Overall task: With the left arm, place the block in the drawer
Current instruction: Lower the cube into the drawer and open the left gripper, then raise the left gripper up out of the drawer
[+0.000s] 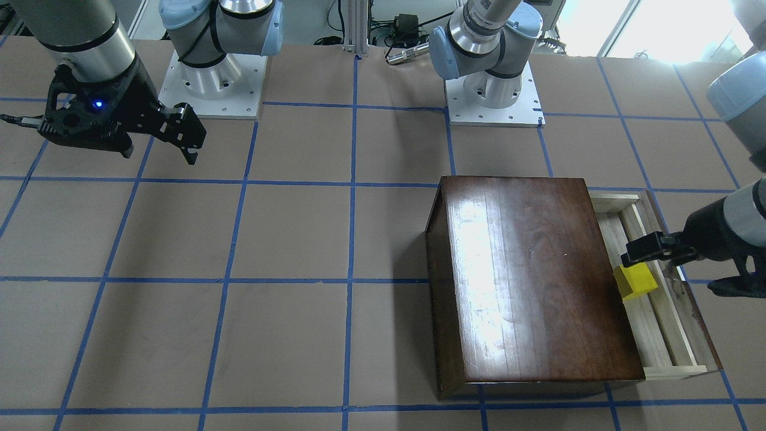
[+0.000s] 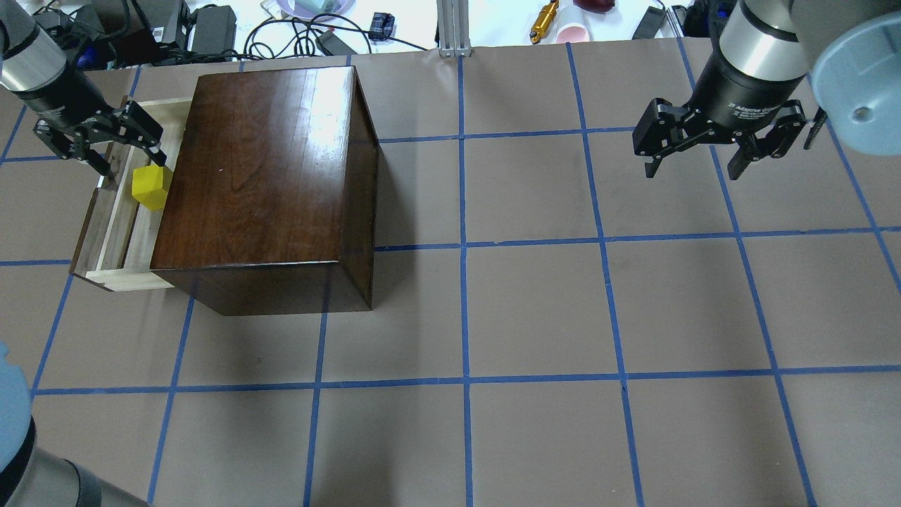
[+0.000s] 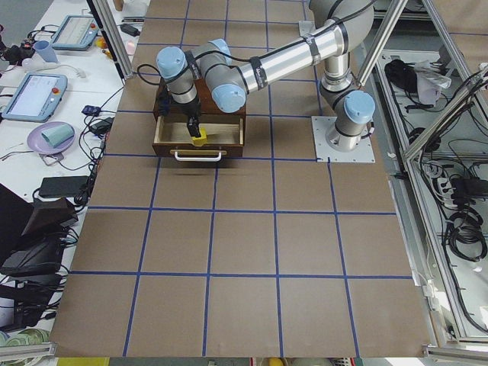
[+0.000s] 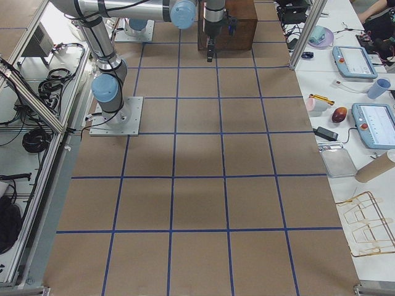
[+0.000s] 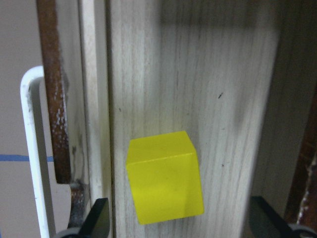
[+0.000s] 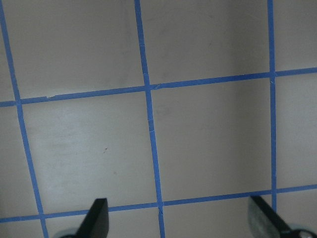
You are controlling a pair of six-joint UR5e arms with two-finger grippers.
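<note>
The drawer (image 2: 112, 236) sticks out from one side of the dark box (image 2: 260, 169). The yellow block (image 2: 151, 187) lies inside the drawer, on its pale wood floor, near the drawer's front. The block is turned a little, so its sides do not line up with the drawer's sides. The left arm (image 2: 32, 67) reaches over the drawer, and the left gripper (image 2: 134, 162) hangs just above the block. It is spread wide and holds nothing. In the left wrist view the two black fingers (image 5: 97, 219) show at the bottom, one on each side of the block (image 5: 165, 177), and neither one touches it. The same view shows the drawer's white handle (image 5: 32, 148) on its dark front, on the side away from the box. The right gripper (image 2: 693, 171) hangs over the brown table (image 2: 535, 310), well apart from the box. It is spread wide too and holds nothing. Under it there are only the table and its blue lines (image 6: 148, 119).
</note>
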